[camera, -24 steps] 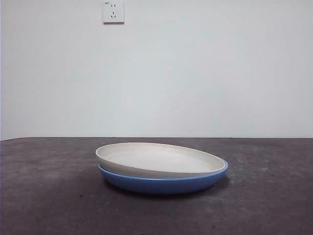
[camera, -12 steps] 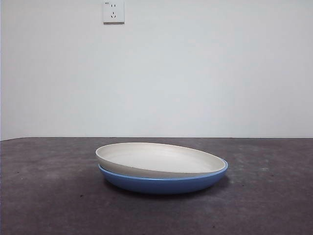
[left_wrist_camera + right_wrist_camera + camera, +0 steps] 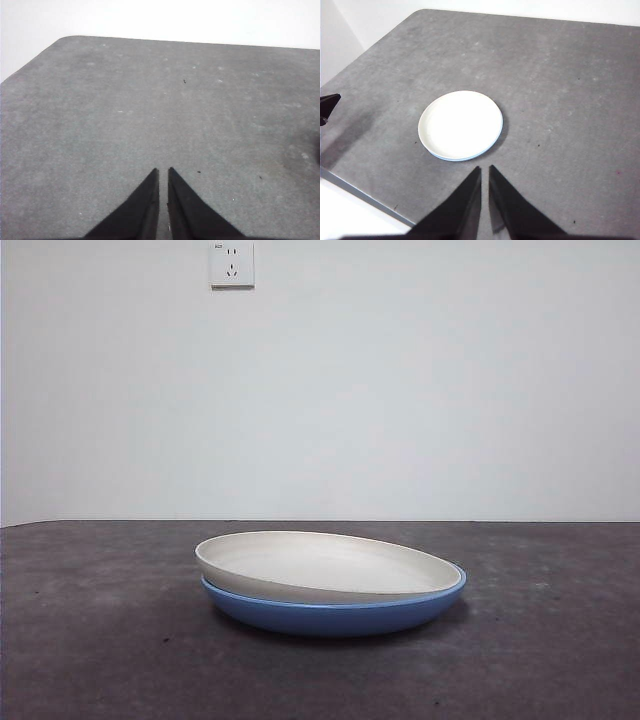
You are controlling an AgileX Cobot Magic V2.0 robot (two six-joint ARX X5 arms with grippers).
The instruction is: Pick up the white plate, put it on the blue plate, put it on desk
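So the desk [image 3: 100, 640] is mostly bare — the blue plate [image 3: 330, 617] sits mid-table with the white plate [image 3: 325, 565] nested in it, a bit tilted. Both look rigid, smooth and probably chippy, so I'd pinch the raised rim. Right gripper [image 3: 485, 170] hangs high above them, left gripper [image 3: 163, 172] over bare desk — both closed, holding nothing.

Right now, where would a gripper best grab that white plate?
Probably by its raised rim. The white plate sits tilted in the blue plate, its left edge in the front view lifted clear, leaving room for a jaw underneath. The right gripper hangs above it.
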